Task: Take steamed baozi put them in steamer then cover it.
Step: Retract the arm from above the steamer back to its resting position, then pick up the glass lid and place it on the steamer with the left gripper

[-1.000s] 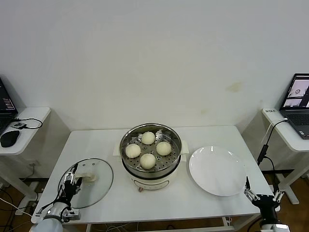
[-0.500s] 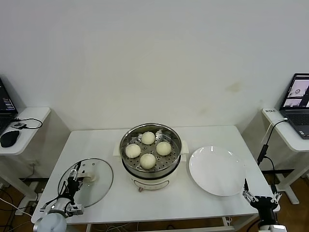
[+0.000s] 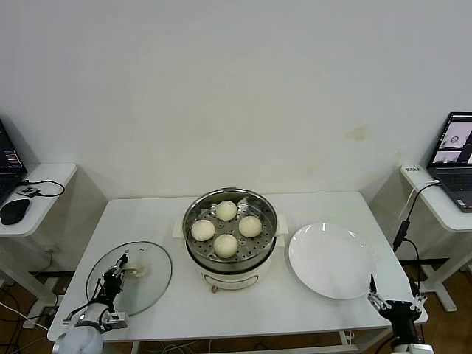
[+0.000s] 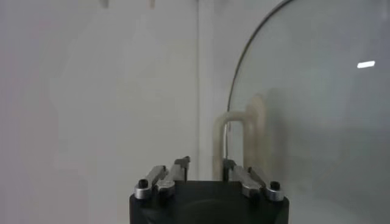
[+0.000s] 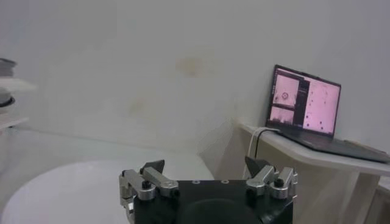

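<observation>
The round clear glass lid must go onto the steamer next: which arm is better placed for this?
Left. The left hand is at the glass lid, fingers closing around its cream handle. The right hand waits open by the table's near right corner.

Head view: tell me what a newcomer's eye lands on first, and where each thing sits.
The shiny steamer stands at the table's middle, uncovered, with four pale steamed baozi on its perforated tray. On the robot's left the glass cover lies on the table, the left claw closing on its cream handle. On the right, a bare white plate lies beside the steamer, and the right claw hangs open off the table's near corner.
</observation>
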Motion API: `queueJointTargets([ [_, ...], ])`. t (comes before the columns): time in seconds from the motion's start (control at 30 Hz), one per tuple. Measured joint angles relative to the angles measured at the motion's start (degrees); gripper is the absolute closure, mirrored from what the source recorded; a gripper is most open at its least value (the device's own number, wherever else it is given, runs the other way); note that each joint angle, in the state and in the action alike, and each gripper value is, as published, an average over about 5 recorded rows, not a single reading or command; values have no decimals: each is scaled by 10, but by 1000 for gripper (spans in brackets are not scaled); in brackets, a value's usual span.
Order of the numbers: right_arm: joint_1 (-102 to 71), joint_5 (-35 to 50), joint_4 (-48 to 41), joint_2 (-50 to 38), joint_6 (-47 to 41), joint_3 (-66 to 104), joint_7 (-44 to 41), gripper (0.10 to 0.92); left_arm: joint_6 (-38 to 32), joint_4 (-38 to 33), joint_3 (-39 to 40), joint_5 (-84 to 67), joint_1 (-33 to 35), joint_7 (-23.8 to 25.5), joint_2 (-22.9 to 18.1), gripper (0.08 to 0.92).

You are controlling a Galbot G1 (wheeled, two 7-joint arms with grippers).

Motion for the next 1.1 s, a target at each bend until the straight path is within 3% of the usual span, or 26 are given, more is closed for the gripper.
queueJointTargets([
  [0.17,-2,-6,1,0,2,-6,-1,203,2,-16,-8,-6,10,-12,1,857],
  [0.53,-5,-18,6,-3,6,-23,-1,203,34,-115,-50,-18,64,-9,14,857],
  [0.87,-8,-30,1,-4,12,-43,-1,203,85,-246,-105,-62,106,52,48,857],
  [1.1,-1,-45,-8,3,19,-59,3,203,138,-342,-79,-81,102,104,77,857],
])
